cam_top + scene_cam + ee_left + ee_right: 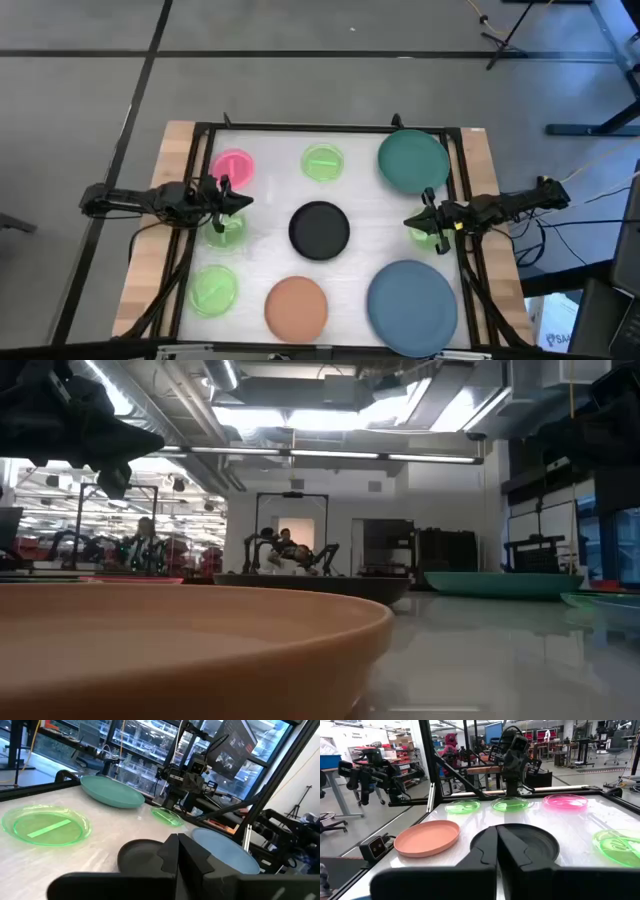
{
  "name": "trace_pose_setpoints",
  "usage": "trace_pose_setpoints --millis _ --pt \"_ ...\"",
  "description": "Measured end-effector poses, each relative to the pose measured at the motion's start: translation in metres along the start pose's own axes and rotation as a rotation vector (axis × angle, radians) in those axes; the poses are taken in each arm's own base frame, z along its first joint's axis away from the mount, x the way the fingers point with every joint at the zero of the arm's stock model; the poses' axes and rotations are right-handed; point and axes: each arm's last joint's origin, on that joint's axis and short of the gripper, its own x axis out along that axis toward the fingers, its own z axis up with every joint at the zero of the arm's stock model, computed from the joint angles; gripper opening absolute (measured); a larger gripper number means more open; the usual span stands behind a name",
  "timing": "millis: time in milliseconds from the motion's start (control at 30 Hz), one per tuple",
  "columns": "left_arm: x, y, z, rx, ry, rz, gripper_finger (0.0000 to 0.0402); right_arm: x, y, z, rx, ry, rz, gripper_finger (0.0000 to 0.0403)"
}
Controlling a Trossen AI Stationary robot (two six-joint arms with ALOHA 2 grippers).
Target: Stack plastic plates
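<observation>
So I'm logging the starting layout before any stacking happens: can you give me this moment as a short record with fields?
Table: white top, wooden edges
Large plates: teal plate, slate-blue plate
Medium plates: black plate at the centre, terracotta plate
Small plates: pink plate; four neon-green plates, two of them under the grippers
Stacked: none, all plates lie singly
Left gripper: shut, empty, above a green plate
Right gripper: shut, empty, above a green plate
</observation>
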Motion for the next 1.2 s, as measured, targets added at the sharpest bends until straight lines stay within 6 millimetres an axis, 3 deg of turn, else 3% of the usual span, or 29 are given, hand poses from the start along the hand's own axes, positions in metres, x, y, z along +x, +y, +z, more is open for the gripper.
trace_pose_setpoints --millis 1000,1200 --pt "0.0000 0.0000 0.0001 0.003 -0.001 0.001 0.0002 0.0000 0.0000 0.0000 0.000 0.000 0.000 0.0001" --pt "-0.0002 0.0019 0.0025 0.082 -0.049 0.084 0.0002 0.0000 0.0000 0.0000 0.000 0.000 0.000 0.0001"
